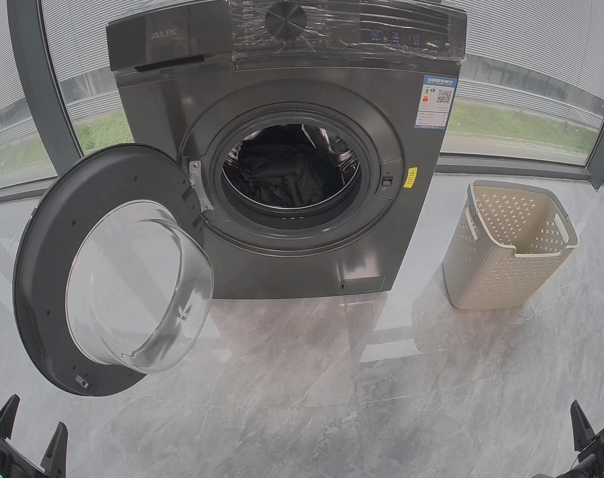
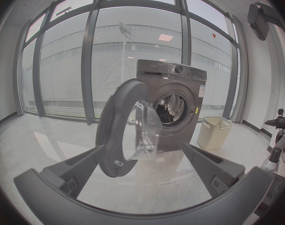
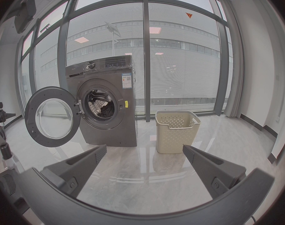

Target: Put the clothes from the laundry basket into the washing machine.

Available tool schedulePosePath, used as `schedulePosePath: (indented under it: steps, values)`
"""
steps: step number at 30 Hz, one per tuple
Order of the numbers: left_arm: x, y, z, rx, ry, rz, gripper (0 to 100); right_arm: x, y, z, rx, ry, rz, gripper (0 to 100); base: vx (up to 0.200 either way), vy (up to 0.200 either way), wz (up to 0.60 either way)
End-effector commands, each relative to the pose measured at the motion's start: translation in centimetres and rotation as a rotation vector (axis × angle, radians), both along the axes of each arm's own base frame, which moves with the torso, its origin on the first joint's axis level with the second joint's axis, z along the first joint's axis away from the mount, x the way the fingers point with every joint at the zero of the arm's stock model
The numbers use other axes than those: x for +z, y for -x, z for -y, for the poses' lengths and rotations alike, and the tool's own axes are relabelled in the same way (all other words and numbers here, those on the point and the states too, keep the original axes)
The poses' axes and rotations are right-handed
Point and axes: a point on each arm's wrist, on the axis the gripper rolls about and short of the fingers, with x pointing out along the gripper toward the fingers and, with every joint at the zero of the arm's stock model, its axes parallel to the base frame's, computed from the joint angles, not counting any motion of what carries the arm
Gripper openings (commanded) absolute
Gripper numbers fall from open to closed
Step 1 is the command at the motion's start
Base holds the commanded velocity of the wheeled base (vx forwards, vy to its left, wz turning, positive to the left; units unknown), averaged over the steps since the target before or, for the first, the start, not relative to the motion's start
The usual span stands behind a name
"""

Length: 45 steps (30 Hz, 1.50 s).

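a pale grey, marble-look floor (image 1: 315,393) gleams with window reflections in a bright corner room. floor-to-ceiling windows (image 3: 183,63) in dark grey frames (image 3: 146,78) run from nine o'clock round to three o'clock in the head view, facing a ribbed grey building (image 2: 139,47), with a strip of grass (image 1: 514,124) at two o'clock. white walls (image 3: 267,72) with dark skirting (image 3: 258,126) close the sides. flat daylight fills the room, and light panels (image 3: 155,30) are reflected in the glass.

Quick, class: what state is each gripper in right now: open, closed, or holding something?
Left gripper: open, holding nothing.
Right gripper: open, holding nothing.
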Motion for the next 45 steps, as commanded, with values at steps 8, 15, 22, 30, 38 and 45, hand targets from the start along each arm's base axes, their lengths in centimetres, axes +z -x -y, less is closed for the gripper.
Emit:
schedulePosePath:
  steps: [8,15,22,30,38,45]
  values:
    - [-0.5,0.0,0.0,0.000,0.000,-0.005,100,-0.3,0.0,0.0,-0.001,0.000,0.000,100,0.000,0.200,0.00]
    - [-0.5,0.0,0.0,0.003,-0.002,-0.005,100,-0.3,0.0,0.0,0.001,0.000,0.000,100,0.000,0.086,0.00]
    - [-0.5,0.0,0.0,-0.003,-0.004,-0.008,100,-0.3,0.0,0.0,-0.001,0.001,0.000,100,0.000,0.000,0.00]
    - [-0.1,0.1,0.0,-0.005,-0.033,0.018,100,-0.3,0.0,0.0,0.001,0.000,0.002,100,0.000,0.000,0.00]
    - [5.4,-0.5,-0.2,-0.145,-0.018,0.020,100,-0.3,0.0,0.0,0.001,0.001,0.000,100,0.000,0.000,0.00]
    - [6.8,-4.4,1.0,-0.249,0.054,-0.219,100,-0.3,0.0,0.0,-0.001,0.000,0.000,100,0.000,0.000,0.00]
